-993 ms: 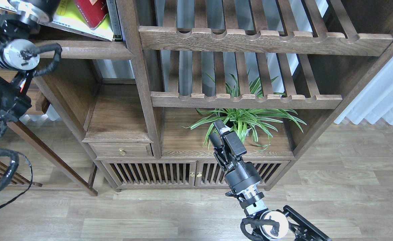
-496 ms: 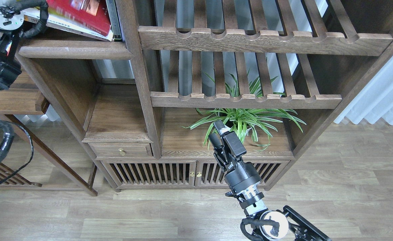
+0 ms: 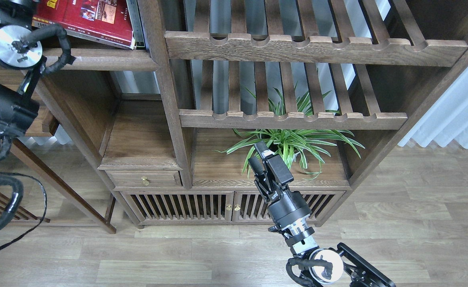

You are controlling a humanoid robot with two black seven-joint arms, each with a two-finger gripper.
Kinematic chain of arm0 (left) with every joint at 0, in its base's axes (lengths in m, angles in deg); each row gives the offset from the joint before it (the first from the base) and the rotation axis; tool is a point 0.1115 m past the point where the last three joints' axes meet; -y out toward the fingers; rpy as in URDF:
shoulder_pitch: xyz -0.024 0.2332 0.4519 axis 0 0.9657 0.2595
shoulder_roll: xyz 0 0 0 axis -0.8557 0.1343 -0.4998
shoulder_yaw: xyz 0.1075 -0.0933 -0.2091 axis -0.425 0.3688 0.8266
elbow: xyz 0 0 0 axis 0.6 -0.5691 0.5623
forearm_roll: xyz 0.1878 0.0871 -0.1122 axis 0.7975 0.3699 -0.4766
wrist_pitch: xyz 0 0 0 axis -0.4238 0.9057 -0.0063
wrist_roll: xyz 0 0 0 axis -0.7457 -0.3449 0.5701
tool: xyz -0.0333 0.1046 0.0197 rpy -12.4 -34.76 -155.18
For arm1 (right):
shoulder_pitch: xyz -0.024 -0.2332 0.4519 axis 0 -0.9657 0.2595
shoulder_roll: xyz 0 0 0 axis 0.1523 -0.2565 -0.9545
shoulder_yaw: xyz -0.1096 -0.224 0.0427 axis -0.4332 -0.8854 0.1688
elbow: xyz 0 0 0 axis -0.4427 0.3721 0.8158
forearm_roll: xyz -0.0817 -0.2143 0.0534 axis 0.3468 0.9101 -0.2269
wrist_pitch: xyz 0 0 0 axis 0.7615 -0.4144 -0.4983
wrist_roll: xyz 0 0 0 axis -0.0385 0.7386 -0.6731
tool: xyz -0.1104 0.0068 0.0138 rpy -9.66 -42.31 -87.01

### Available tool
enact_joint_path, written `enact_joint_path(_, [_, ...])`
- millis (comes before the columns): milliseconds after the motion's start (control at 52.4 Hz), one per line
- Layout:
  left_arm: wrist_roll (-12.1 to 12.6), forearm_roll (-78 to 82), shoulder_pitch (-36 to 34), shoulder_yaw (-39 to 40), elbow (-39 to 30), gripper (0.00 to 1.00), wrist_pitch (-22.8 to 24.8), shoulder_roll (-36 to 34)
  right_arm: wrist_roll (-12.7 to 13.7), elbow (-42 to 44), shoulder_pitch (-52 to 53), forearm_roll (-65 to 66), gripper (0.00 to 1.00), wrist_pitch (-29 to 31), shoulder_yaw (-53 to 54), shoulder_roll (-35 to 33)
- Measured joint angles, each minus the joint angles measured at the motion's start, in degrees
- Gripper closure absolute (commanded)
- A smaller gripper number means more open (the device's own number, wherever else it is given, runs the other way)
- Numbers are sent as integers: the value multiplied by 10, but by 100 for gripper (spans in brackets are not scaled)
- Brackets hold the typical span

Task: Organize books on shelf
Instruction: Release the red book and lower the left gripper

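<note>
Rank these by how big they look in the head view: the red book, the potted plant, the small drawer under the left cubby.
1. Potted plant, widest spread, though a slat hides part of it.
2. Red book, cut off by the frame's top edge, so only its visible part counts.
3. Small drawer.

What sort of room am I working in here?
Probably a home living room or study. A dark wooden display cabinet with slatted racks holds a spider plant and a red book; wood-plank flooring and a pale curtain at the right suggest a lived-in room.
</note>
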Motion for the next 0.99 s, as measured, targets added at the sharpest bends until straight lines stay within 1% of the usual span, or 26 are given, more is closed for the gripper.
enact_joint_path(57, [0, -1, 15, 13, -31, 44, 0, 14, 0, 0, 1, 0, 14, 0, 0, 0])
enact_joint_path(115, [-2, -2, 38, 25, -72, 37, 0, 28, 0, 0, 1, 0, 14, 0, 0, 0])
enact_joint_path(153, [-5, -2, 59, 29, -101, 36, 0, 40, 0, 0, 2, 0, 14, 0, 0, 0])
enact_joint_path(191, [-8, -2, 85, 32, -138, 31, 1, 56, 0, 0, 3, 0, 15, 0, 0, 0])
enact_joint_path(229, [-9, -2, 103, 34, -169, 22, 2, 69, 0, 0, 3, 0, 14, 0, 0, 0])
enact_joint_path(267, [-9, -2, 122, 35, -197, 19, 3, 84, 0, 0, 3, 0, 14, 0, 0, 0])
enact_joint_path(382, [-9, 1, 165, 27, -247, 16, 6, 128, 0, 1, 2, 0, 14, 0, -5, 0])
enact_joint_path(420, [-8, 4, 182, 19, -253, 16, 21, 136, 0, 1, 2, 0, 14, 0, -7, 0])
enact_joint_path(439, [-7, 5, 189, 15, -254, 13, 32, 137, -1, 0, 2, -1, 15, 0, -8, 0])
enact_joint_path(516, [-3, 7, 241, -12, -256, 9, 103, 139, -1, -8, 2, -1, 15, 0, -8, 0])
enact_joint_path(554, [-3, 7, 264, -21, -256, 9, 114, 139, -1, -12, 2, -2, 15, 0, -8, 0])
enact_joint_path(630, [4, 8, 319, -42, -256, 8, 121, 139, -1, -16, 2, -3, 15, 0, -8, 0])
enact_joint_path(745, [9, 12, 366, -71, -256, 8, 122, 139, -2, -19, 3, -4, 15, 0, -9, 0])
enact_joint_path(802, [11, 13, 401, -87, -256, 8, 122, 139, -3, -25, 3, -4, 15, 0, -8, 0])
enact_joint_path(878, [11, 13, 422, -97, -255, 8, 122, 139, -3, -28, 3, -4, 15, 0, -7, 0])
enact_joint_path(993, [11, 13, 426, -109, -252, 8, 122, 139, -4, -33, 2, -4, 15, 0, -6, 0])
